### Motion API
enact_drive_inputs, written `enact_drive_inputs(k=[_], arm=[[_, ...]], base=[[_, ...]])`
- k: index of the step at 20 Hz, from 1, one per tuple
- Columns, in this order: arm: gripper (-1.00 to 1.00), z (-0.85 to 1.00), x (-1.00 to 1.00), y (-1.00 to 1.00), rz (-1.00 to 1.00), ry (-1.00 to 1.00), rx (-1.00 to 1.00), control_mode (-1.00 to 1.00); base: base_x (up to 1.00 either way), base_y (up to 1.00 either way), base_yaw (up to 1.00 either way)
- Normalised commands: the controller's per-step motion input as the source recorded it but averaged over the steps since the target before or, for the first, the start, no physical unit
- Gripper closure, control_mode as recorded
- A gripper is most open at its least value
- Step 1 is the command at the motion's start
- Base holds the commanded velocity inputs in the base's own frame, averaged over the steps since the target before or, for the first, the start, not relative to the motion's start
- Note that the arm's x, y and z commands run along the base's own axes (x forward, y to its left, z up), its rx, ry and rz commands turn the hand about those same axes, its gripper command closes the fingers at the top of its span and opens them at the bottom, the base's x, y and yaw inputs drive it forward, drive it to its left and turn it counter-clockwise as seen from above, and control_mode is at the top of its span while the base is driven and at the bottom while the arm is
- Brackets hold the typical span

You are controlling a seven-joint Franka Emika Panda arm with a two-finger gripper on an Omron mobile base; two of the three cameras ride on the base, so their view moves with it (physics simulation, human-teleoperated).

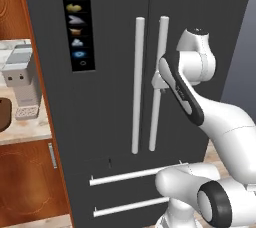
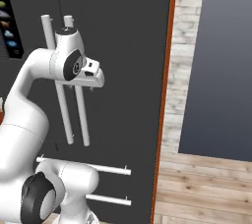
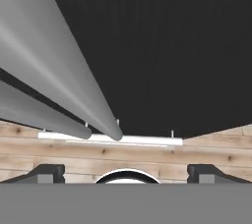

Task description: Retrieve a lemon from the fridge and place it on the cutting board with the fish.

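Observation:
The dark grey fridge (image 1: 110,72) stands shut in front of me, both doors closed, so the lemon is hidden. My gripper (image 2: 93,82) hangs just in front of the right door's white bar handle (image 1: 161,42), pointing down along the door. In the hand view the gripper (image 3: 126,173) is open, its dark fingertips (image 3: 47,173) wide apart with nothing between them, and the two handles (image 3: 54,61) run past at the left. A dark brown rounded edge, apparently the cutting board (image 1: 3,114), lies on the counter at the far left. The fish is out of view.
A white appliance (image 1: 20,84) stands on the pale counter beside the fridge, above brown wooden cabinets (image 1: 30,182). Two white drawer handles (image 1: 135,174) cross the fridge's lower part. Right of the fridge are a brick wall (image 2: 179,70) and wooden floor (image 2: 206,183).

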Motion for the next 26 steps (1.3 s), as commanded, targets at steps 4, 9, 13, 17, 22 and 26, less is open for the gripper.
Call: enact_drive_inputs(k=[4,9,13,17,22,26], arm=[[-1.00,0.00,0.00,0.00,0.00,0.00,0.00,1.00],[-1.00,0.00,0.00,0.00,0.00,0.00,0.00,1.00],[-1.00,0.00,0.00,0.00,0.00,0.00,0.00,1.00],[-1.00,0.00,0.00,0.00,0.00,0.00,0.00,1.00],[-1.00,0.00,0.00,0.00,0.00,0.00,0.00,1.00],[-1.00,0.00,0.00,0.00,0.00,0.00,0.00,1.00]], base=[[-0.28,0.09,-0.03],[-0.39,0.09,-0.06],[-0.31,0.21,-0.06],[-0.32,0.51,0.00],[-0.37,0.30,0.00],[-0.03,0.00,0.00]])
